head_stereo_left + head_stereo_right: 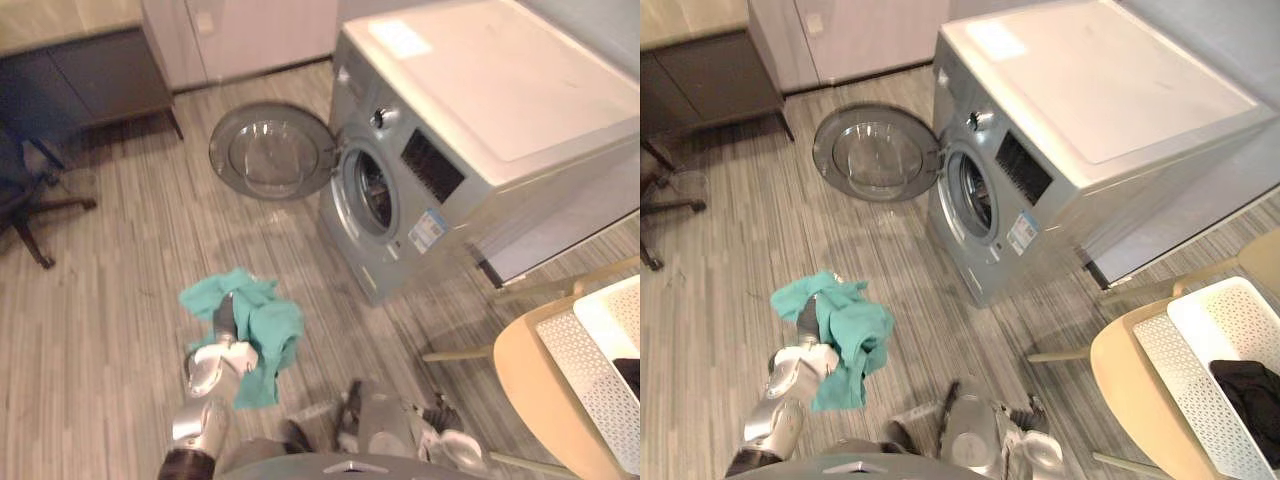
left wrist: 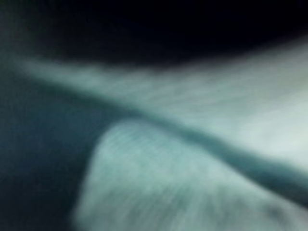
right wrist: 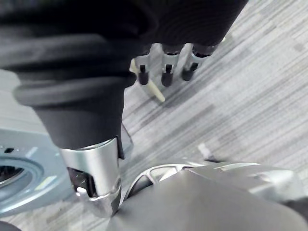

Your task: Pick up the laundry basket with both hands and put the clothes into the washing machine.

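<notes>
A teal cloth (image 1: pixel 262 330) hangs in the air, draped over my left hand (image 1: pixel 225 318), which is raised over the floor in front of the washing machine (image 1: pixel 480 120). In the left wrist view the teal cloth (image 2: pixel 192 183) lies right against the camera. The machine's round door (image 1: pixel 268 150) stands swung open to the left, and the drum opening (image 1: pixel 372 190) faces my left hand. A white laundry basket (image 1: pixel 1230 330) rests on a round wooden seat (image 1: pixel 1130 390) at the right, with a dark garment (image 1: pixel 1250 390) inside. My right hand (image 3: pixel 166 72) hangs low over the floor, fingers straight and holding nothing.
A dark cabinet (image 1: pixel 90 80) stands at the back left with an office chair's base (image 1: pixel 30 215) in front of it. White cupboard doors (image 1: pixel 250 35) line the back wall. Striped grey floor (image 1: pixel 120 300) stretches between me and the machine.
</notes>
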Controlling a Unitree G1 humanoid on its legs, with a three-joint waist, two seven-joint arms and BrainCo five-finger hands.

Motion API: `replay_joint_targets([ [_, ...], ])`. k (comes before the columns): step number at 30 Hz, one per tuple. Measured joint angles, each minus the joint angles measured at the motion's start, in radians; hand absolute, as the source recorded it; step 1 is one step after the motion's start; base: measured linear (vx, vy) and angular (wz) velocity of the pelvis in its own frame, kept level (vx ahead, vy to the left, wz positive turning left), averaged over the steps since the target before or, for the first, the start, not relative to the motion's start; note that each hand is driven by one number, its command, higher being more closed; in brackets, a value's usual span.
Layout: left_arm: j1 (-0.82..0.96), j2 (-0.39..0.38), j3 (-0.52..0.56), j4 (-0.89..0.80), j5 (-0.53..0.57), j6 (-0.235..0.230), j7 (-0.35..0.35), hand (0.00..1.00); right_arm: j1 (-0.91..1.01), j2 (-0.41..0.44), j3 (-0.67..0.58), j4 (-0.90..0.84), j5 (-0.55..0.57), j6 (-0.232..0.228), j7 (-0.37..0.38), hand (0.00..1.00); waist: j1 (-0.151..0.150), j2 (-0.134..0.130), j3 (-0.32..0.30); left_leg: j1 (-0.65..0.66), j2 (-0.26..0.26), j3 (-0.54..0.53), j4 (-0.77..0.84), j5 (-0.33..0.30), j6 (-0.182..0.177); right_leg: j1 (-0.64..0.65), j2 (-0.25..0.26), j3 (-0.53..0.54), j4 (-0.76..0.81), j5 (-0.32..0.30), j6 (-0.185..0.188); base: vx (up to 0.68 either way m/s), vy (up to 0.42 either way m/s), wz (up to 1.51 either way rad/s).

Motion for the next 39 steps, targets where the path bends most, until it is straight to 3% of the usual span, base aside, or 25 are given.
replay_joint_targets([
  [1, -0.004, -0.005, -0.004, 0.0, 0.0, 0.0, 0.0, 1.0, 0.001, -0.001, 0.002, 0.0, 0.0, 0.0, 0.0, 0.0, -0.005, 0.003, 0.0, 0.011, -0.005, -0.002, -0.011, -0.004, -0.007, -0.003, 0.03, -0.024, -0.053, 0.011, -0.023, 0.42, 0.002, 0.3],
  [2, -0.008, -0.014, -0.016, 0.0, 0.0, 0.0, -0.001, 1.0, 0.013, 0.001, 0.006, 0.005, -0.008, 0.002, 0.0, 0.0, -0.007, -0.002, -0.004, 0.042, -0.025, -0.007, -0.028, -0.012, -0.021, 0.006, 0.076, -0.063, -0.146, 0.052, -0.094, 0.37, 0.029, 0.26],
  [3, -0.007, -0.018, -0.023, 0.0, 0.0, 0.0, -0.002, 1.0, 0.026, 0.005, 0.011, 0.009, -0.02, 0.007, 0.0, 0.0, -0.005, -0.012, -0.011, 0.057, -0.039, -0.008, -0.02, -0.022, -0.036, 0.023, 0.093, -0.078, -0.191, 0.075, -0.114, 0.52, 0.008, 0.28],
  [4, -0.009, -0.039, -0.026, 0.017, 0.0, 0.003, -0.002, 1.0, 0.047, 0.006, 0.006, 0.009, -0.031, 0.017, 0.0, 0.0, -0.002, -0.017, -0.016, 0.063, -0.032, 0.0, 0.073, -0.062, -0.067, 0.073, 0.112, -0.081, -0.264, 0.088, -0.206, 0.56, -0.018, 0.13],
  [5, -0.005, -0.059, -0.023, 0.022, 0.0, 0.007, 0.002, 1.0, 0.048, -0.011, 0.009, 0.007, -0.037, 0.02, 0.0, 0.0, -0.006, 0.01, -0.011, 0.007, 0.061, 0.017, 0.313, -0.081, -0.083, 0.138, 0.132, -0.085, -0.316, 0.089, -0.187, 0.56, -0.039, 0.04],
  [6, -0.005, -0.063, -0.023, 0.019, -0.001, 0.007, 0.003, 1.0, 0.054, -0.01, 0.015, 0.005, -0.038, 0.021, 0.0, 0.0, -0.002, 0.009, -0.01, -0.029, 0.115, 0.028, 0.467, -0.066, -0.079, 0.171, 0.145, -0.073, -0.335, 0.083, -0.181, 0.53, -0.053, -0.33],
  [7, 0.003, -0.067, -0.023, 0.017, -0.001, 0.005, 0.003, 1.0, 0.066, -0.011, 0.023, -0.002, -0.038, 0.022, -0.001, 0.0, 0.02, 0.011, -0.007, -0.075, 0.235, 0.036, 0.74, -0.017, -0.039, 0.253, 0.182, -0.041, -0.363, 0.058, -0.173, 0.49, -0.048, -0.65],
  [9, 0.027, -0.066, -0.023, 0.01, -0.001, 0.004, 0.006, 1.0, 0.082, -0.02, 0.055, -0.01, -0.042, 0.019, -0.002, 0.0, 0.058, 0.007, -0.019, -0.121, 0.388, 0.027, 1.041, 0.026, 0.007, 0.355, 0.216, 0.035, -0.364, 0.005, -0.167, 0.53, 0.009, -1.23],
  [13, 0.043, -0.068, -0.02, -0.017, -0.001, 0.002, 0.016, 1.0, 0.079, -0.021, 0.082, -0.049, -0.069, 0.021, -0.001, 0.0, 0.083, 0.002, -0.031, -0.269, 0.492, -0.001, 1.081, 0.021, 0.0, 0.41, 0.211, 0.221, -0.402, 0.01, -0.119, 0.37, 0.1, -1.33],
  [16, 0.058, -0.069, 0.003, -0.021, 0.0, 0.003, 0.02, 1.0, 0.074, -0.021, 0.096, -0.059, -0.074, 0.021, -0.002, 0.0, 0.09, -0.008, -0.033, -0.314, 0.483, -0.059, 0.856, 0.014, -0.011, 0.427, 0.192, 0.399, -0.431, 0.027, -0.092, 0.37, 0.301, -1.89],
  [19, 0.056, -0.065, 0.009, -0.021, 0.004, 0.003, 0.019, 1.0, 0.07, -0.022, 0.106, -0.061, -0.076, 0.016, -0.004, 0.0, 0.103, -0.014, -0.034, -0.342, 0.35, -0.284, 0.411, 0.032, -0.044, 0.41, 0.141, 0.571, -0.451, 0.043, -0.025, 0.29, 0.394, -1.72],
  [20, 0.056, -0.066, 0.008, -0.021, 0.004, 0.002, 0.02, 1.0, 0.071, -0.031, 0.113, -0.061, -0.076, 0.009, -0.004, 0.0, 0.104, -0.005, -0.041, -0.348, 0.31, -0.374, 0.261, 0.098, -0.068, 0.395, 0.126, 0.613, -0.45, 0.033, 0.026, 0.25, 0.464, -1.78],
  [21, 0.057, -0.07, 0.007, -0.022, 0.004, -0.001, 0.02, 1.0, 0.068, -0.053, 0.121, -0.065, -0.076, 0.001, -0.004, 0.0, 0.108, 0.041, -0.055, -0.348, 0.305, -0.444, 0.14, 0.242, -0.093, 0.363, 0.14, 0.668, -0.445, 0.014, 0.083, 0.23, 0.593, -1.7],
  [22, 0.058, -0.068, 0.009, -0.021, 0.005, -0.005, 0.019, 1.0, 0.063, -0.07, 0.128, -0.068, -0.076, -0.003, -0.003, 0.0, 0.116, 0.063, -0.052, -0.347, 0.318, -0.459, 0.132, 0.255, -0.156, 0.351, 0.154, 0.695, -0.442, -0.002, 0.118, 0.18, 0.615, -1.42],
  [23, 0.042, -0.058, 0.045, 0.013, 0.011, -0.006, 0.021, 1.0, 0.031, -0.048, 0.138, -0.037, -0.075, -0.002, -0.003, 0.0, 0.098, 0.025, -0.039, -0.35, 0.299, -0.409, 0.179, 0.189, -0.176, 0.334, 0.119, 0.746, -0.425, -0.009, 0.143, 0.19, 0.643, -1.23],
  [24, 0.04, -0.057, 0.075, 0.015, 0.013, -0.009, 0.024, 1.0, 0.035, -0.026, 0.16, -0.036, -0.076, -0.005, -0.001, 0.0, 0.108, -0.012, -0.04, -0.344, 0.278, -0.345, 0.193, 0.149, -0.159, 0.3, 0.085, 0.774, -0.422, 0.009, 0.155, 0.13, 0.409, -1.06],
  [27, 0.071, -0.043, 0.085, 0.021, 0.013, -0.015, 0.023, 1.0, 0.008, 0.015, 0.194, -0.014, -0.076, -0.008, 0.015, 0.0, 0.114, -0.041, -0.05, -0.336, 0.285, -0.199, 0.247, 0.081, -0.128, 0.244, 0.058, 0.815, -0.472, 0.118, 0.186, 0.13, 0.315, -1.3],
  [29, 0.07, -0.04, 0.104, 0.024, 0.013, -0.015, 0.021, 1.0, -0.053, 0.015, 0.21, 0.042, -0.076, -0.008, 0.016, 0.0, 0.13, -0.028, -0.045, -0.3, 0.311, -0.078, 0.216, 0.075, -0.12, 0.213, 0.056, 0.727, -0.545, 0.227, 0.173, 0.07, 0.244, -1.61],
  [32, 0.016, -0.009, 0.152, 0.096, 0.011, -0.017, 0.019, 1.0, -0.127, 0.019, 0.255, 0.11, -0.077, -0.004, 0.026, 0.0, 0.124, -0.019, -0.04, -0.275, 0.315, 0.056, 0.178, 0.083, -0.109, 0.147, 0.045, 0.438, -0.622, 0.314, 0.11, 0.1, 0.144, -1.7],
  [33, 0.0, -0.006, 0.161, 0.119, 0.011, -0.016, 0.02, 1.0, -0.132, 0.017, 0.264, 0.106, -0.08, -0.003, 0.027, 0.0, 0.12, -0.022, -0.042, -0.275, 0.314, 0.066, 0.178, 0.083, -0.109, 0.154, 0.053, 0.432, -0.649, 0.343, 0.116, 0.12, 0.019, -1.28],
  [35, -0.043, -0.007, 0.164, 0.182, 0.007, -0.012, 0.021, 1.0, -0.136, -0.017, 0.321, 0.033, -0.124, 0.004, 0.034, 0.0, 0.087, 0.028, -0.001, -0.246, 0.332, 0.071, 0.186, 0.083, -0.111, 0.148, 0.073, 0.446, -0.638, 0.389, 0.117, 0.1, -0.028, -1.0],
  [36, -0.082, -0.023, 0.164, 0.189, 0.0, -0.014, 0.021, 1.0, -0.147, -0.053, 0.363, -0.027, -0.162, 0.003, 0.039, 0.0, 0.08, 0.066, 0.038, -0.19, 0.351, 0.081, 0.156, 0.091, -0.12, 0.041, 0.108, 0.457, -0.445, 0.356, 0.116, 0.09, -0.002, -1.05],
  [37, -0.105, -0.018, 0.164, 0.205, -0.002, -0.02, 0.019, 1.0, -0.143, -0.064, 0.401, -0.09, -0.183, -0.003, 0.041, 0.0, 0.073, 0.068, 0.048, -0.167, 0.345, 0.089, 0.14, 0.098, -0.13, 0.018, 0.129, 0.448, -0.497, 0.318, 0.119, 0.1, -0.029, -0.67],
  [38, -0.13, -0.004, 0.162, 0.224, -0.009, -0.02, 0.018, 1.0, -0.126, -0.064, 0.432, -0.124, -0.194, -0.009, 0.042, 0.0, 0.054, 0.03, 0.047, -0.154, 0.321, 0.09, 0.142, 0.1, -0.134, 0.036, 0.114, 0.446, -0.595, 0.42, 0.093, 0.09, -0.066, -0.06],
  [39, -0.158, -0.001, 0.167, 0.245, -0.019, -0.024, 0.017, 1.0, -0.119, -0.064, 0.462, -0.134, -0.195, -0.014, 0.045, 0.0, 0.052, 0.005, 0.051, -0.141, 0.304, 0.086, 0.146, 0.09, -0.149, 0.05, 0.096, 0.423, -0.606, 0.394, 0.092, 0.12, -0.172, 0.06],
])
